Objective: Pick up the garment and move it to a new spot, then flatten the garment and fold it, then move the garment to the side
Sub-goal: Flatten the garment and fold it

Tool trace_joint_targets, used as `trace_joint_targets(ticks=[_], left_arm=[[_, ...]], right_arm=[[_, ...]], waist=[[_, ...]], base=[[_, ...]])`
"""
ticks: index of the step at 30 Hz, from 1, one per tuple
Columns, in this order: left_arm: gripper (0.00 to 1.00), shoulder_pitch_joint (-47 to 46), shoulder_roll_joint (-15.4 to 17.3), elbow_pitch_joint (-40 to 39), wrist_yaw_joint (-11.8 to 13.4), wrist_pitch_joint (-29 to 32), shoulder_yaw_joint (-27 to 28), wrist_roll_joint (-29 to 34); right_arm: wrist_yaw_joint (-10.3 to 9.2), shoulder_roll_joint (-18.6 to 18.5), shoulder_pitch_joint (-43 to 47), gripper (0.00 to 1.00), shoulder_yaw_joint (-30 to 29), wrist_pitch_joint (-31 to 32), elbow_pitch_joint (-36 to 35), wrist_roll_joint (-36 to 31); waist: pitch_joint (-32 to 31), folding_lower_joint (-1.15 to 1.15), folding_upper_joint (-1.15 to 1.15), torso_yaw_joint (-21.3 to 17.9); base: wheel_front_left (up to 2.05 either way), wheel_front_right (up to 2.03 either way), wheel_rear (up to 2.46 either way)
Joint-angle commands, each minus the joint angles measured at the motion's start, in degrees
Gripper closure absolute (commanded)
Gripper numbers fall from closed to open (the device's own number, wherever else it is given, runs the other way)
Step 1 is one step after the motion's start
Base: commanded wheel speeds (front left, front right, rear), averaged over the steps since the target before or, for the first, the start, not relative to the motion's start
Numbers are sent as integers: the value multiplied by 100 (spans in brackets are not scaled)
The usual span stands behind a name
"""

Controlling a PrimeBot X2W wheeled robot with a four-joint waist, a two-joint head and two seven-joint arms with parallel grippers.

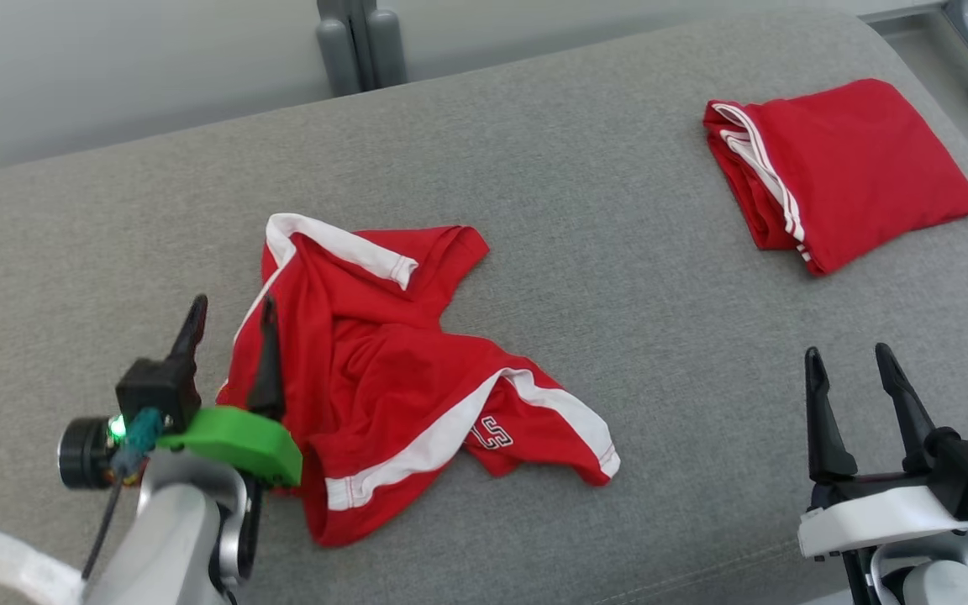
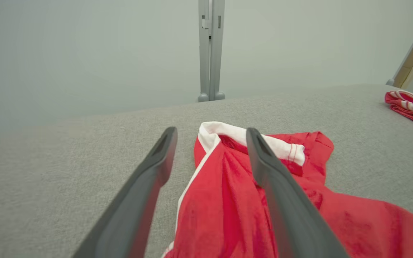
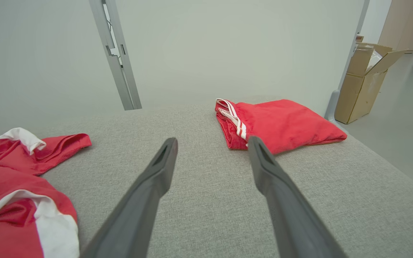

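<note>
Red, thin sports cloth with white trim: the garment [image 1: 383,378] lies crumpled on the near-left part of the grey fabric-covered counter [image 1: 618,294], a white side stripe toward the far side and another curling across the near part. I judge it light, limp and a little slick. It will sag and bunch when lifted, and a pinch on one loose fold will likely drag the rest in a heap. The firmer holds look like the waistband and the hemmed leg edges, best taken at two corners so the cloth hangs open for flattening.

The left hand [image 1: 232,302] has its fingers spread apart and grips nothing; one finger hangs over the garment's left edge, the other over bare counter. The right hand [image 1: 847,351], near right, is also spread wide and holds nothing, well apart from the garment.

The head view gives the whole outline and a printed mark [image 1: 492,433] beside the stripe. The left wrist view shows how the white side stripe bends at the garment's far end. The right wrist view adds a cardboard box [image 3: 368,79] on the floor beyond the counter's right edge, and shows the stacked layers of a second, folded red garment [image 3: 281,123] at far right.
</note>
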Motion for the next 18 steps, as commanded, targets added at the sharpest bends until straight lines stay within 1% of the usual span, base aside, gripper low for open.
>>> trace_joint_targets(ticks=[1,3,7,8,14,18], left_arm=[[0,399,-46,-331,71,-12,145,89],[0,902,-140,-763,117,-7,306,169],[0,1700,-375,-1389,-18,-8,638,366],[0,1906,-483,-1539,-84,-8,741,406],[0,2788,-811,-1999,-400,-8,1366,837],[0,3156,-950,-2143,-666,-9,1719,1185]], right_arm=[[-9,-10,111,0,-48,1,-23,-53],[-9,-13,149,0,-152,1,-36,-81],[-10,-11,256,0,-217,1,-39,-133],[-9,-13,267,0,-232,1,-33,-145],[-9,-11,438,0,-188,1,76,-65],[-9,-11,558,0,-36,1,253,22]], waist=[[-293,0,0,331],[-380,0,0,466],[-548,0,0,716],[-591,0,0,774],[-828,0,0,1020],[-924,0,0,1149]], base=[[0,0,0],[0,0,0],[0,0,0],[0,0,0],[0,0,0],[0,0,0]])
